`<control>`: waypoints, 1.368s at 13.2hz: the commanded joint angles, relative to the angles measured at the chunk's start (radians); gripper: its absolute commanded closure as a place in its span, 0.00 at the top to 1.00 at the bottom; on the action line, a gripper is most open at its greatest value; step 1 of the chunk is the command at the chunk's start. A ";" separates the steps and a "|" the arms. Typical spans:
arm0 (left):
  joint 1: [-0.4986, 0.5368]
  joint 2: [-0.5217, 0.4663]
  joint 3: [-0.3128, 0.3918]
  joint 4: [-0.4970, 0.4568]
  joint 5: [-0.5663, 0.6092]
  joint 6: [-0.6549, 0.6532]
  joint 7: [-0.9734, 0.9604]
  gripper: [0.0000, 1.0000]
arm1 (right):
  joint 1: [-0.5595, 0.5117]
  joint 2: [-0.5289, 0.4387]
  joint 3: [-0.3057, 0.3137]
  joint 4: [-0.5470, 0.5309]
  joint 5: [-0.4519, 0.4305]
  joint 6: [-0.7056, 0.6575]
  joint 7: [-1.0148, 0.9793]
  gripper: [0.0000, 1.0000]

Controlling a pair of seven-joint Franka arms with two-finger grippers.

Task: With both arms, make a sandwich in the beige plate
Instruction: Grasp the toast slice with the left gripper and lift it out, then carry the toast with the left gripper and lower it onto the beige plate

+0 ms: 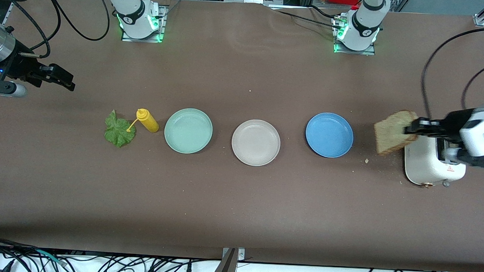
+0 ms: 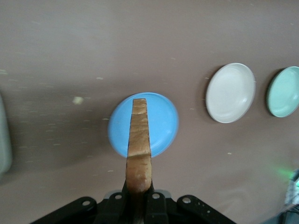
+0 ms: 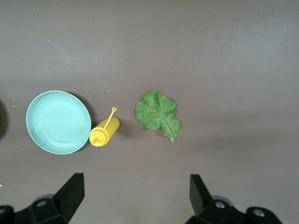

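Note:
A brown speckled bread slice (image 1: 392, 132) hangs on edge in the air, with my left gripper (image 1: 412, 129) shut on its crust above the table between the blue plate and the toaster. In the left wrist view the bread slice (image 2: 139, 140) sticks out from the left gripper (image 2: 138, 190). The beige plate (image 1: 256, 142) (image 2: 231, 93) lies bare at mid-table. A ruffled green lettuce leaf (image 1: 119, 130) (image 3: 157, 114) lies flat toward the right arm's end. My right gripper (image 1: 68, 81) (image 3: 135, 195) hangs open over that end of the table, holding nothing.
A blue plate (image 1: 329, 135) (image 2: 163, 122) and a mint green plate (image 1: 188, 130) (image 3: 58, 122) flank the beige one. A yellow squeeze bottle (image 1: 148, 121) (image 3: 103, 133) lies between lettuce and mint plate. A white toaster (image 1: 429, 167) stands under the left arm.

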 commanded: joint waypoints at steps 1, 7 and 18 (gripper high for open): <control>-0.056 0.059 0.009 0.014 -0.158 -0.015 -0.032 0.00 | -0.016 0.003 0.015 0.017 -0.003 -0.016 0.004 1.00; -0.209 0.215 0.011 0.018 -0.456 0.061 -0.037 0.00 | -0.016 0.003 0.013 0.017 -0.003 -0.016 0.004 1.00; -0.430 0.372 0.011 0.008 -0.543 0.496 -0.023 0.00 | -0.014 0.003 0.015 0.017 -0.003 -0.016 0.004 1.00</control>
